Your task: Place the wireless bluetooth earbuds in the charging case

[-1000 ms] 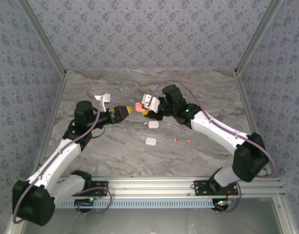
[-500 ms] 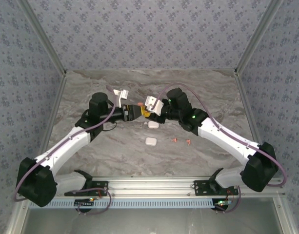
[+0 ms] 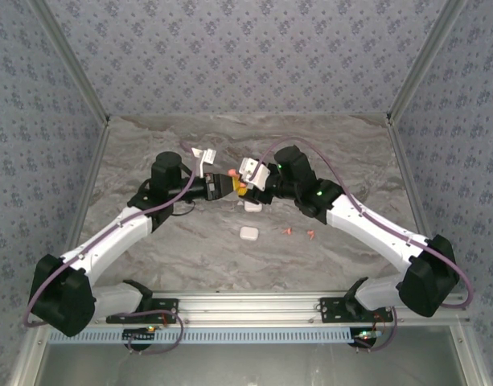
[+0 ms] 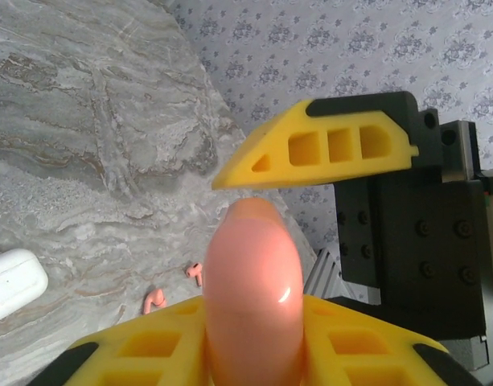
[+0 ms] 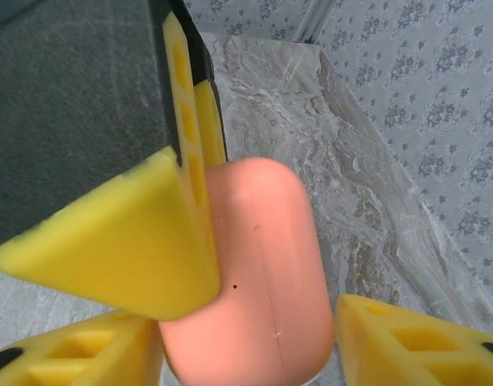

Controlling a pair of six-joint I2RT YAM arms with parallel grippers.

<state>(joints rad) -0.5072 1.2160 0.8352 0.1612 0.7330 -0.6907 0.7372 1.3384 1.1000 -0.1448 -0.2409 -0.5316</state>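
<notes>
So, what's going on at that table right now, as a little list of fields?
Left gripper: shut on the pink case
Right gripper: open, gap beside the case
Pink case: held up above the table
White cases: two, closed, lying on the table
Earbuds: two orange, loose on the table

- Your desk is a grey marble-patterned slab with pale and brownish veins running across it.
- On three sides you have walls papered blue-grey with small floral sprigs.
- Bare metal posts rise at the two far corners, where the walls meet.
- Along your near edge lies a slotted aluminium rail.
- Light falls soft and even across the desk.
</notes>
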